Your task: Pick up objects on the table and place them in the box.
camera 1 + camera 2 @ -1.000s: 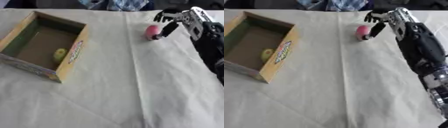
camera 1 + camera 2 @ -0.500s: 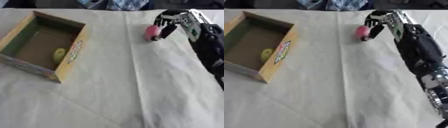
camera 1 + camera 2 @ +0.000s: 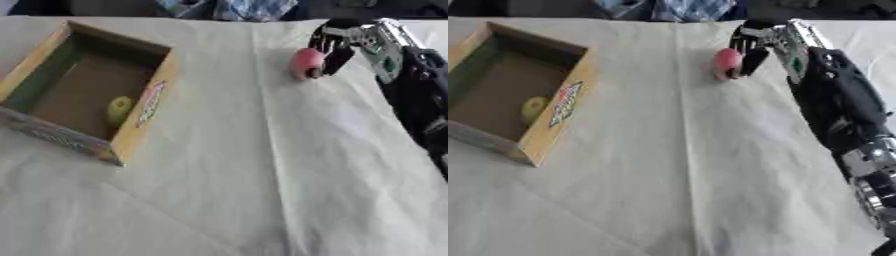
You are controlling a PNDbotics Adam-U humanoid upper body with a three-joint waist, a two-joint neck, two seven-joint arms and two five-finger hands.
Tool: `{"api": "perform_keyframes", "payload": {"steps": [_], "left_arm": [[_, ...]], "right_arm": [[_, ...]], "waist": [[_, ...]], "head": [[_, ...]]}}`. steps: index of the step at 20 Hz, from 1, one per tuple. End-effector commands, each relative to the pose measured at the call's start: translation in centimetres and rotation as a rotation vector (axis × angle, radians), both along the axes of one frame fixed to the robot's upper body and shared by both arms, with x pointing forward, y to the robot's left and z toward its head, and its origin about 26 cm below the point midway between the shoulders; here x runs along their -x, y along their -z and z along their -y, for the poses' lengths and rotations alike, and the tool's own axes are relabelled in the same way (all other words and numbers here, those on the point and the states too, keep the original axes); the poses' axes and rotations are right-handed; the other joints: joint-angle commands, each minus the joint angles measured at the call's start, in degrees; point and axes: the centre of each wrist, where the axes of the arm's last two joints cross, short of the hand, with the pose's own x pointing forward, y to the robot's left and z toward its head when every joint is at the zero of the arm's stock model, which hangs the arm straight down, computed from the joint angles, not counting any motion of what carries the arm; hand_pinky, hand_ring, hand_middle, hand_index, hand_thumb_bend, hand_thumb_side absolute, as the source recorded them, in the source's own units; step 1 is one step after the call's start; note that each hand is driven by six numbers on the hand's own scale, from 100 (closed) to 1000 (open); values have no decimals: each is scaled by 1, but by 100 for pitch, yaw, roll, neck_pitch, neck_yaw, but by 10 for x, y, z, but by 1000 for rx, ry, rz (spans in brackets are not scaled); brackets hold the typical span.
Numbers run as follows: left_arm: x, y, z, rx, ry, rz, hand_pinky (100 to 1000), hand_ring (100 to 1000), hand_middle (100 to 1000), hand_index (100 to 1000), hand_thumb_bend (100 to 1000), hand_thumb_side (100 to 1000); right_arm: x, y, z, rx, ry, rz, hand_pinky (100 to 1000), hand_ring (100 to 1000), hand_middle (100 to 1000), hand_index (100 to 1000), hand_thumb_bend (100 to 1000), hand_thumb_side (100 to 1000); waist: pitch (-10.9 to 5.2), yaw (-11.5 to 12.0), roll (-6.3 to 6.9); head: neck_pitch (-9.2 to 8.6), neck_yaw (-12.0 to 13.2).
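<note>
**Nearly on it: right hand closing round the pink object at the far side**

Far across the cloth-covered counter (image 3: 262, 175), the pink object (image 3: 305, 63) lies right of the centre crease, well apart from the box (image 3: 144, 110) at the left. It is small, rounded and egg-like, smooth in outline; it looks like a light toy or piece of play fruit, though the view is too soft to say which. Something so round will probably roll on the cloth if nudged from one side only, and a smooth skin may slip out of a pinch at its tips. It seems stiff enough to keep its shape and not especially fragile.

The right hand (image 3: 767, 40) reaches in from the right, arched over and just beside the object. Its fingers (image 3: 337, 57) are curled downward, with a dark digit touching or nearly touching the object's right flank, but they are not wrapped round it yet and the object rests on the cloth. The soundest hold would be across the widest middle, thumb on one side and fingers on the other, so it cannot squirt away.

A yellow-green rounded item (image 3: 119, 109) already sits inside the box, against its near right wall. The left hand shows in neither view.
</note>
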Motion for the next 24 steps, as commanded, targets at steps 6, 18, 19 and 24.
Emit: {"api": "perform_keyframes", "payload": {"steps": [6, 18, 19, 24], "left_arm": [[4, -12, -3, -27, -10, 30, 681, 782, 1000, 767, 374, 1000], [4, -13, -4, -33, -16, 38, 681, 781, 1000, 766, 379, 1000], [4, -13, -4, -32, -16, 38, 681, 782, 1000, 766, 379, 1000], [4, -13, -4, -25, -21, 48, 680, 783, 1000, 770, 382, 1000]], "right_arm": [[4, -32, -1, -32, -18, 52, 672, 662, 587, 709, 266, 100], [14, -71, -16, -138, -71, 151, 636, 635, 559, 691, 107, 100], [16, -77, -20, -144, -88, 166, 634, 634, 558, 691, 100, 100], [29, -104, -46, -167, -201, 228, 631, 633, 558, 693, 100, 100]], "waist": [[-145, -8, -1], [-180, -9, -25], [-181, -6, -25], [-190, 9, -25]], "head": [[2, 24], [82, 75], [87, 106], [112, 231]]}}
